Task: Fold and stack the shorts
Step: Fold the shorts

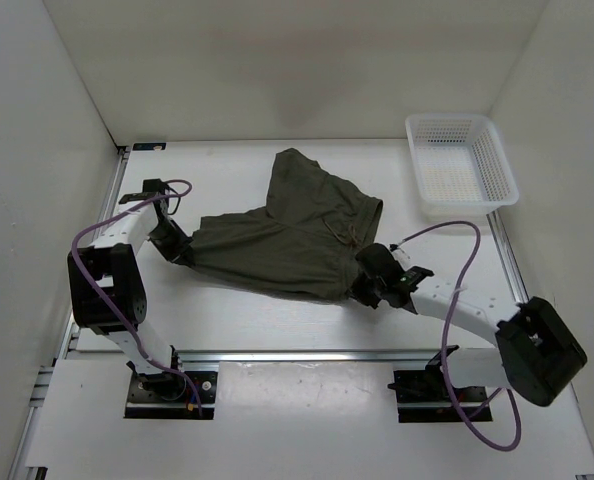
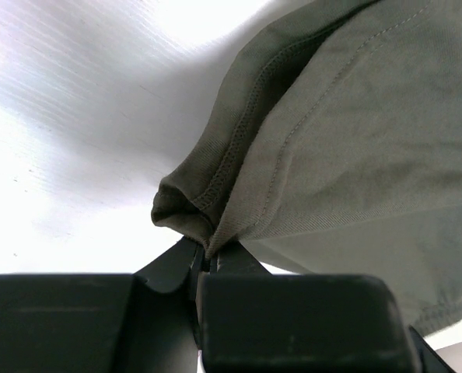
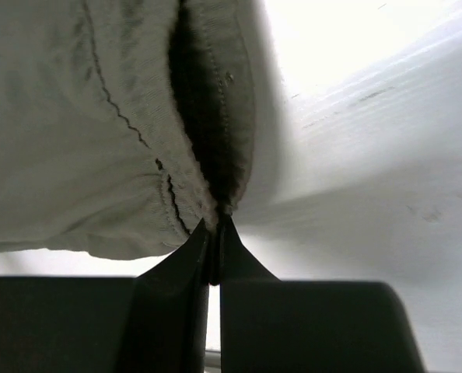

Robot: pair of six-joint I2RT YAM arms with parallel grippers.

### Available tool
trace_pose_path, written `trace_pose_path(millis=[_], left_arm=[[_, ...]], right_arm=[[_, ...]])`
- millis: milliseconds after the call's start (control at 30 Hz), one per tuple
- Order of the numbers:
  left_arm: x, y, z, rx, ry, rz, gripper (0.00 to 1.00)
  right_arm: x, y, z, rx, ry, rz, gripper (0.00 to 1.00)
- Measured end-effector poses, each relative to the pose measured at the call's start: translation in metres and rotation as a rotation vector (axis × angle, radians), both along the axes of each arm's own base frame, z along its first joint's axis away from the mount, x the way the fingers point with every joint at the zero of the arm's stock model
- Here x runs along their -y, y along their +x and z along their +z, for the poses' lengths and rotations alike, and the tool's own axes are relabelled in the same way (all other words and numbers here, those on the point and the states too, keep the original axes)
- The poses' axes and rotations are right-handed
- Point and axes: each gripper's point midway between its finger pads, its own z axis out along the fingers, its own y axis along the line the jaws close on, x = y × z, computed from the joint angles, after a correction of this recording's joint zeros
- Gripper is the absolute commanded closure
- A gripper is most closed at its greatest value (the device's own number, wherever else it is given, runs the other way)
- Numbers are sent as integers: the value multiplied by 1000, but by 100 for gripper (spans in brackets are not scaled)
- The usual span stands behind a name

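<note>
The dark olive-green shorts (image 1: 287,235) hang stretched between my two grippers over the middle of the table, with one part trailing toward the back. My left gripper (image 1: 177,250) is shut on the left corner of the shorts; in the left wrist view its jaws pinch a stitched hem (image 2: 215,194). My right gripper (image 1: 365,288) is shut on the right end; in the right wrist view its jaws pinch the gathered edge of the shorts (image 3: 208,155).
A white mesh basket (image 1: 461,160) stands at the back right corner. White walls enclose the table on three sides. A metal rail (image 1: 307,355) runs along the near edge by the arm bases.
</note>
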Motion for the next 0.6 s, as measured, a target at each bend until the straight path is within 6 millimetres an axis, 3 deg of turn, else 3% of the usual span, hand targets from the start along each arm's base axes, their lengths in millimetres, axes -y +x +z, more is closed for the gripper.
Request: trace_pose_path(millis=[267, 400, 500, 600], left_arm=[[8, 1, 7, 16, -37, -15, 90], [16, 9, 29, 70, -63, -32, 90], [23, 35, 72, 168, -85, -55, 90], [26, 78, 149, 380, -83, -79, 90]], right_arm=[[21, 3, 61, 173, -5, -1, 100], [30, 7, 86, 225, -49, 29, 100], [38, 27, 124, 286, -92, 48, 100], [39, 58, 188, 394, -131, 87, 100]])
